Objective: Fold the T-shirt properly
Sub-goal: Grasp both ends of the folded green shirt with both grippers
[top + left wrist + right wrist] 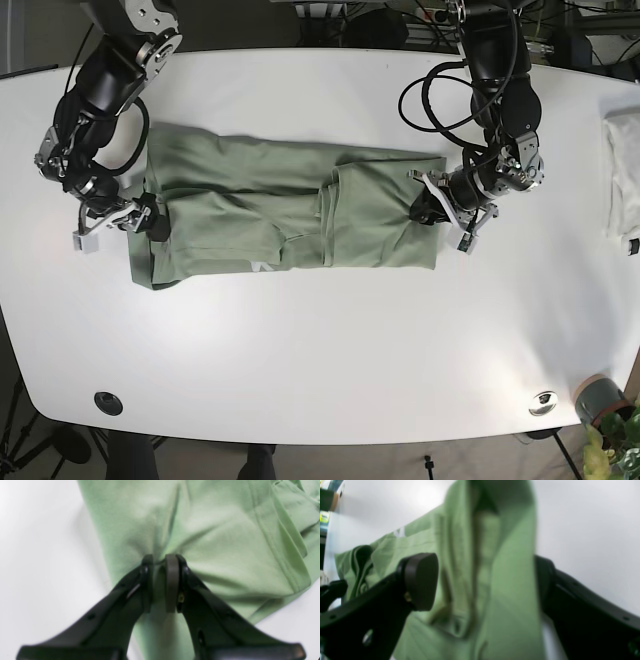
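Note:
The light green T-shirt (pixel 270 200) lies partly folded lengthwise across the white table (pixel 320 340), with a folded-over flap near its middle. My left gripper (pixel 425 213) is at the shirt's right end. In the left wrist view it (pixel 160 562) is shut on a pinched ridge of the T-shirt (pixel 220 530). My right gripper (pixel 146 222) is at the shirt's left end. Its fingers (pixel 420 580) stand wide apart around a bunched edge of the T-shirt (pixel 495 592), so the right gripper (pixel 485 580) is open. That view is blurred.
A white cloth (pixel 622 175) lies at the table's right edge. A small round metal item (pixel 543 402), a grey cup (pixel 597 400) and a plant (pixel 615 445) sit at the front right corner. A black grommet (pixel 107 403) is at front left. Cables (pixel 440 100) hang by the left arm.

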Motion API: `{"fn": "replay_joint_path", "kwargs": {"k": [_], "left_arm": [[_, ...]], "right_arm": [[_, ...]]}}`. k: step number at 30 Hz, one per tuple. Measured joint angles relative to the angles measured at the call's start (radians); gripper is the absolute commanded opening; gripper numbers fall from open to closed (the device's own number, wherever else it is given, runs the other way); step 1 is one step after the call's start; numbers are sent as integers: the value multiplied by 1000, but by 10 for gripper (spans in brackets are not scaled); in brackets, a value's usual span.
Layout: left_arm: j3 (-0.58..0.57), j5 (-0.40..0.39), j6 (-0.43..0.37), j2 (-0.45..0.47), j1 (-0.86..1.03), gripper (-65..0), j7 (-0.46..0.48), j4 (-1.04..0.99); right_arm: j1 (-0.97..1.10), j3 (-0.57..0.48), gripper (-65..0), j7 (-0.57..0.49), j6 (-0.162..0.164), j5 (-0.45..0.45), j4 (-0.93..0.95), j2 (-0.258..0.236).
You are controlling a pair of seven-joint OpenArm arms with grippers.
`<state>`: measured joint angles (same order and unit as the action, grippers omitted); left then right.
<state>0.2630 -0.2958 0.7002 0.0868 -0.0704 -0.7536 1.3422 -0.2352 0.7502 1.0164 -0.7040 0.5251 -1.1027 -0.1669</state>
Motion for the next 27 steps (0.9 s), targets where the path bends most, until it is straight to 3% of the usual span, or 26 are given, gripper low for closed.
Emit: {"fn": "replay_joint_path", "kwargs": {"k": [5,13,16,20,22,23,27], "left_arm": [[0,0,0,0,1,-581,1,0],[1,-8,0,0,12,-581,14,0],[1,-8,0,0,12,-581,14,0],[1,-8,0,0,13,-581,14,0],[1,-8,0,0,13,-581,14,0],[1,-8,0,0,13,-581,14,0],[1,-8,0,0,13,-581,14,0]], "right_arm": [[13,-31,-140,8,-3,0,-56,60],[-3,-32,-151,17,-3,-18,-55,63],[-5,-32,-265,17,-2,-24,-55,64],[0,-32,-526,15,8,-45,-51,61],[6,-32,-623,-1,9,-51,-48,61],[7,-32,-648,-2,9,-50,-48,61],[8,-32,-648,-2,8,-50,-48,61]]}}
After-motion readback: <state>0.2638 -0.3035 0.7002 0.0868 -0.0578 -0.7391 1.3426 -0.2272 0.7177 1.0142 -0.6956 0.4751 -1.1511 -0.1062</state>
